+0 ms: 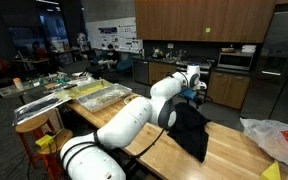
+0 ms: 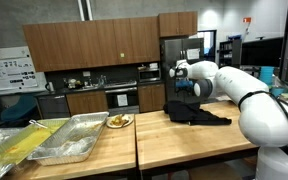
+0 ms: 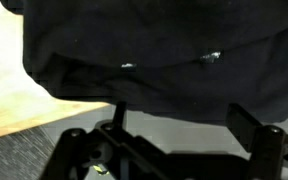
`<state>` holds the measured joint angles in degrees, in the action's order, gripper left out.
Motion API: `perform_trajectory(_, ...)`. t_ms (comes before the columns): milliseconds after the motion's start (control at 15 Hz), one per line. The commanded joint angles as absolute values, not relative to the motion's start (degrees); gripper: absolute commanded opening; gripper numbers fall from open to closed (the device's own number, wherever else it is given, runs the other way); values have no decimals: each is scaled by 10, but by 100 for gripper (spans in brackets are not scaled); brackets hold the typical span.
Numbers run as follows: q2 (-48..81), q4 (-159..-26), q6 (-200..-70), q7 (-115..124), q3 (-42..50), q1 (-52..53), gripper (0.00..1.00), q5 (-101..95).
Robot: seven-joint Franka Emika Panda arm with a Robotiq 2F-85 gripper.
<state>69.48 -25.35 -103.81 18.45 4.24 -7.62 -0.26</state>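
Note:
A black garment (image 1: 191, 130) (image 2: 195, 112) lies crumpled on the wooden table (image 1: 229, 150) (image 2: 184, 140), near its edge. My gripper (image 1: 198, 92) (image 2: 190, 90) hangs just above the cloth's far end in both exterior views. In the wrist view the black garment (image 3: 164, 50) fills the upper part, draped over the table edge (image 3: 14, 95). My gripper (image 3: 182, 125) is open below it. Its fingers (image 3: 248, 122) stand wide apart, with only grey floor showing between them. Nothing is held.
Two metal trays (image 2: 69, 140) (image 1: 96, 95) sit on the adjoining table, one holding something yellow (image 2: 14, 145). A plate of food (image 2: 119, 122) lies beside them. A white plastic bag (image 1: 277, 140) rests on the table's near end. Kitchen cabinets (image 2: 104, 45) stand behind.

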Motion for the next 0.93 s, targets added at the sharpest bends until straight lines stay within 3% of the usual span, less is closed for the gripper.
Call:
perform_trajectory(0, 699, -275, -1007, 180, 48, -60, 100, -12)
perform_trajectory(267, 754, -218, -910, 178, 58, -43, 100, -28)
perform_trajectory(333, 725, -280, -912, 166, 53, -41, 100, -27)
perform_trajectory(400, 760, -219, -860, 138, 41, -45, 100, -18)
perform_trajectory(600, 734, -274, -839, 66, 21, -50, 100, -7)
perform_trajectory(667, 768, -212, -803, 42, 16, -51, 100, -5)
perform_trajectory(867, 731, -269, -792, -36, 3, -50, 100, -9)
